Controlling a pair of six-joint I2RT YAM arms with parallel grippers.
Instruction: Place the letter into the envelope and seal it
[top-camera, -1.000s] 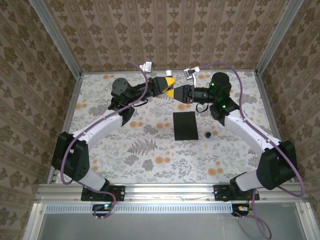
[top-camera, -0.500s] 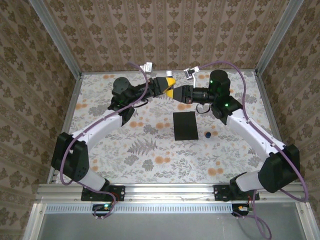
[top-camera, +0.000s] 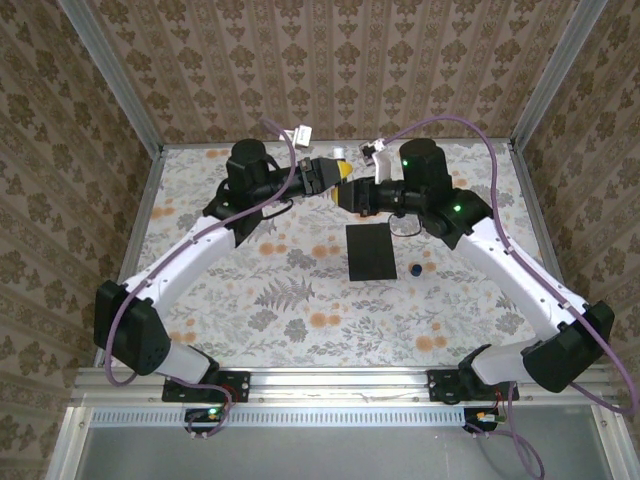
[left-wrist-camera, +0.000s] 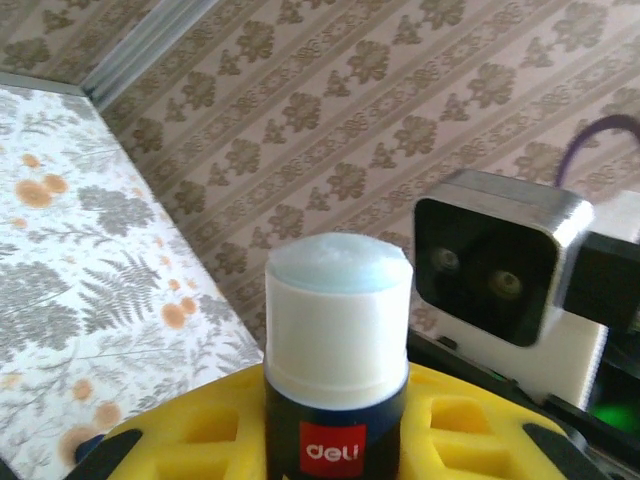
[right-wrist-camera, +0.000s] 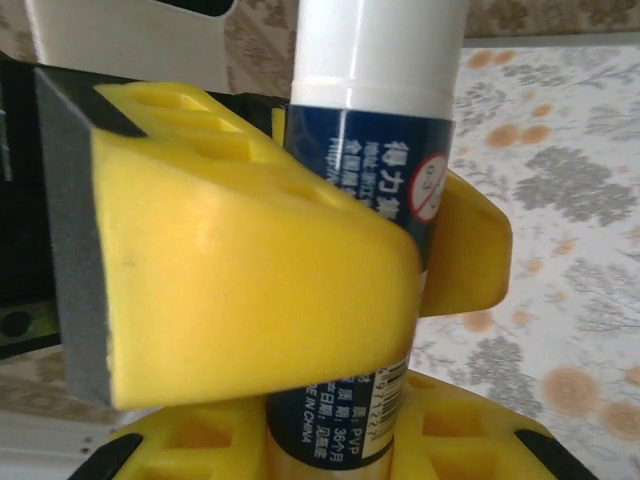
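Item: glue stick (left-wrist-camera: 338, 345), uncapped, navy body with white collar and pale glue exposed, held in the air above the far part of the table (top-camera: 250, 300). It is held from both sides. The left gripper (top-camera: 338, 170) is clamped narrow on the body, and the right gripper (top-camera: 350, 194) appears closed on the base end. The envelope (top-camera: 372, 251) lies flat and unheld on the table, just near of the two grippers; whether the letter is inside it cannot be told. A small blue cap (top-camera: 415, 269) lies just beside the envelope's lower right corner. Hazards: the two grips may pull or twist at odds, so the stick could slip and fall glue-first onto the envelope. The bare glue may smear a yellow finger (right-wrist-camera: 250, 270) in the crowded hold. The loose envelope would likely slide under a glue stroke, and the cap may get knocked off. Clearance is tight behind, where the back wall (top-camera: 330, 80) stands close and the purple cables (top-camera: 450, 122) arch high enough to snag. There is open room on the near and left table surface — the envelope sits well away from every edge.
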